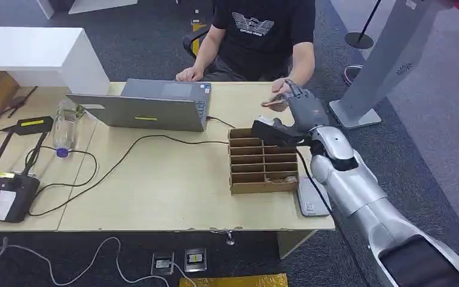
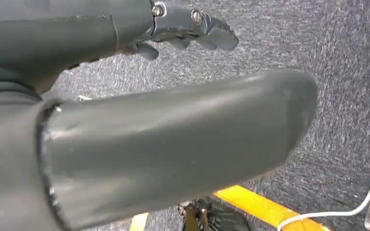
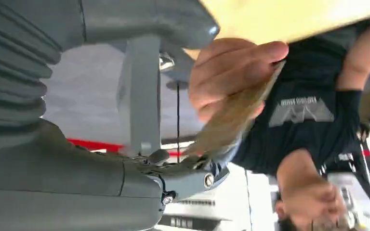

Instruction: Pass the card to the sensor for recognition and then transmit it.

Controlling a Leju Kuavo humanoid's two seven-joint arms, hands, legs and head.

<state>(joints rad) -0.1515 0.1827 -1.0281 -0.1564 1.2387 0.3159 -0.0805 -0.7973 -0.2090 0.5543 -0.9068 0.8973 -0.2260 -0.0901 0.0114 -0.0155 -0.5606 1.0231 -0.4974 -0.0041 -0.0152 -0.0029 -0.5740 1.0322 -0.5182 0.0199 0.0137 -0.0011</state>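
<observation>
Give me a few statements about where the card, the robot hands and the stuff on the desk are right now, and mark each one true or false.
1. A person's hand grips the card at the far edge of the desk. True.
2. The right robot hand rests inside the cardboard organizer. False: it is raised beyond the organizer, at the person's hand.
3. The left robot hand holds a bottle. False: it holds nothing and hangs over grey carpet.
4. An open laptop sits in front of the person. True.
5. The plastic bottle stands to the right of the organizer. False: it stands left of the laptop.
</observation>
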